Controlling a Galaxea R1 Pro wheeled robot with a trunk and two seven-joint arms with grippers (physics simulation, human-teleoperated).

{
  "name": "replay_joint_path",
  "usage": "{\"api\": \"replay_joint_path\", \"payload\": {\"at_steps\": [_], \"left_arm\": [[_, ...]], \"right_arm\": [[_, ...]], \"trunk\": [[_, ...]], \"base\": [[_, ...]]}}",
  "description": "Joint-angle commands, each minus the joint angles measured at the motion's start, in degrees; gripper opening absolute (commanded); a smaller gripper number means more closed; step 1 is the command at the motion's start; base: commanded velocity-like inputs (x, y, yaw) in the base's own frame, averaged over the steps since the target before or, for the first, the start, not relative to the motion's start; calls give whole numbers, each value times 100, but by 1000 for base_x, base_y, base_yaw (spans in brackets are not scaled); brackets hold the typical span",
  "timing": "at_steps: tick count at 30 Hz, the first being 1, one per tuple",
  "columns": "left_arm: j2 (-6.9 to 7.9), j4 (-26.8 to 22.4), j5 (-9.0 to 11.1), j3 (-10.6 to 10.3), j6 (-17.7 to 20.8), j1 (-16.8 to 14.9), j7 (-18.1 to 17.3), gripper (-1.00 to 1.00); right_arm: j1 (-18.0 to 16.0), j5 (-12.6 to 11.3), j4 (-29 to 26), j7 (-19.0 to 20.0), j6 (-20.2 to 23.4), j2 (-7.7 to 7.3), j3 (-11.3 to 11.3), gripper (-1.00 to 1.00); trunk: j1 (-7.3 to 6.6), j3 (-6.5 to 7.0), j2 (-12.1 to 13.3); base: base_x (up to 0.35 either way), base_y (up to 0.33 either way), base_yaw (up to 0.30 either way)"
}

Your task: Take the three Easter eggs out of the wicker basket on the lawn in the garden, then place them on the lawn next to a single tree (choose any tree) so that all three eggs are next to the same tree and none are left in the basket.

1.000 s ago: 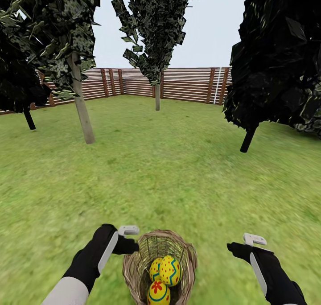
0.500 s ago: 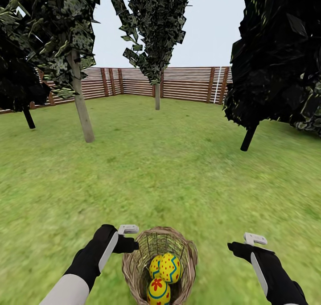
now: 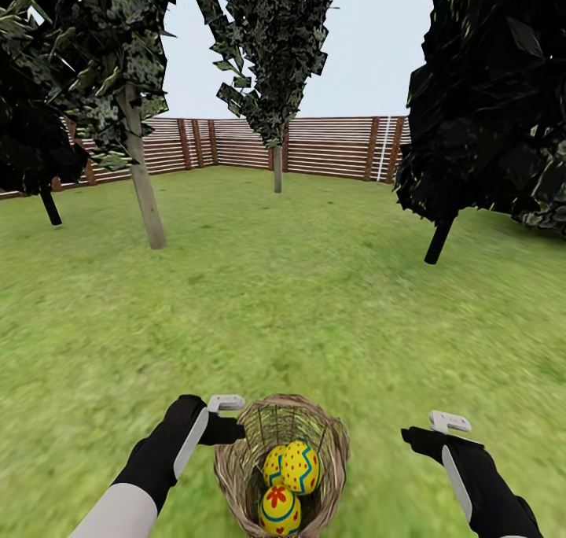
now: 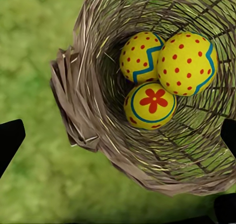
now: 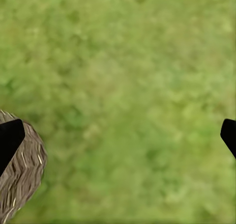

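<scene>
Down at our feet, between both arms, sits the wicker basket (image 3: 281, 463) on the lawn (image 3: 314, 302), and all three Easter eggs (image 4: 162, 74) lie huddled together in its bottom, touching one another; the one with the red flower in a blue ring (image 4: 150, 105) faces up toward our left wrist camera. Our left claw (image 4: 118, 135) hangs right above the basket with its black fingertips (image 4: 10, 138) spread wide at either side of the rim, holding nothing. Our right claw (image 5: 118, 135) hovers over bare grass just beside the basket, equally wide and empty, with a sliver of wicker at the edge of its view. Farther out stands the tree (image 3: 145, 196) with the pale thick trunk, well apart from us to the left, a slimmer-trunked tree (image 3: 277, 168) near the wooden fence (image 3: 330, 149), and a black-trunked dark tree (image 3: 439, 239) to the right. We judge the task barely begun: no egg is lifted, none lies by a tree, and all three pick-ups and the carrying remain
</scene>
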Motion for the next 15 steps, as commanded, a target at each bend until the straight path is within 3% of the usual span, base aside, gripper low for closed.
{"api": "replay_joint_path", "payload": {"at_steps": [1, 9, 15], "left_arm": [[1, -12, 20, -2, 23, -3, 5, 100], [31, -12, 17, 31, 29, -69, 7, 100], [50, 218, 16, 110, 37, -352, 5, 100]], "right_arm": [[-3, 17, -8, 34, 29, 3, -12, 100], [-3, 17, -2, 34, 29, 5, -10, 100], [-3, 17, 7, 29, 29, 5, -10, 100]], "trunk": [[22, -24, -44], [198, -168, -365], [329, -275, -606]], "base": [[0, 0, 0], [0, 0, 0], [0, 0, 0]]}}
